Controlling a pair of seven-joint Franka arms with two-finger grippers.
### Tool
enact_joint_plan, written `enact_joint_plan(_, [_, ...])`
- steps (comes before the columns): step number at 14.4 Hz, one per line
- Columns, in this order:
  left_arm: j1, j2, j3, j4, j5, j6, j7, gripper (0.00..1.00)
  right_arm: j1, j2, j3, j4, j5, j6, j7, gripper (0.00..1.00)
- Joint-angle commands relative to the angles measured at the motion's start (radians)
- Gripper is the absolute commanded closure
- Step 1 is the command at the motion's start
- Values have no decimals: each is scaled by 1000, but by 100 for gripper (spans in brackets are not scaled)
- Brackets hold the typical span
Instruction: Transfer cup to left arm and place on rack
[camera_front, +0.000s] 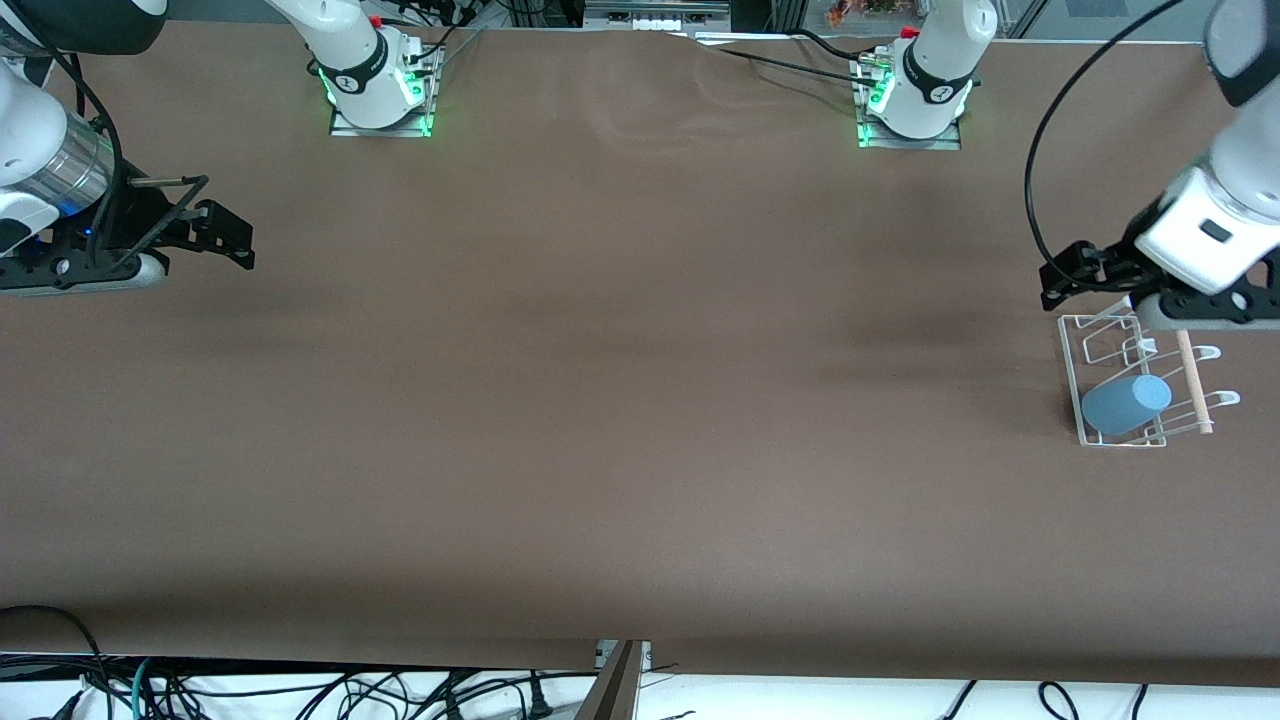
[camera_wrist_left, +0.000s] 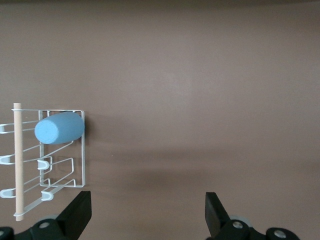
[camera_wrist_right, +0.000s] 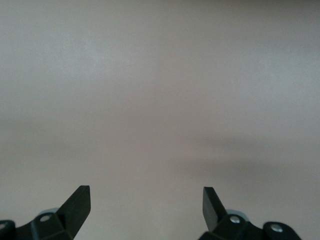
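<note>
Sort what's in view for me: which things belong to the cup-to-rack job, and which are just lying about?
Job:
- cup, standing upside down in the rack
- rack, at the left arm's end of the table
- left gripper, jaws open, empty
- right gripper, jaws open, empty

Lying about:
- table only

Front view: high, facing both bases, whole desk (camera_front: 640, 400) below. Left wrist view: straight down, closer, sharing rack (camera_wrist_left: 60, 155) and cup (camera_wrist_left: 59, 128) with front. Right wrist: downward onto bare desk.
</note>
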Motion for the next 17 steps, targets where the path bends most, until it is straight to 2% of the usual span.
enact_joint_plan(1, [-28,-55,19,-74,23,22,-16,0,1,10,-1,24,-11,-3,5,1])
enact_joint_plan(6, [-31,-51,28,-70,13,11,46,0,1,10,-1,24,-11,-3,5,1])
enact_joint_plan(8, [-35,-32,57,-33,-47,-39,46,0,1,10,-1,24,-10,-3,5,1])
enact_joint_plan(12, [-44,-29,91,-31,-49,-42,142,0,-1,10,-1,24,-9,-3,5,1])
enact_joint_plan(17, [-51,-29,93,-35,-46,-42,142,0,-1,10,-1,24,-9,-3,5,1])
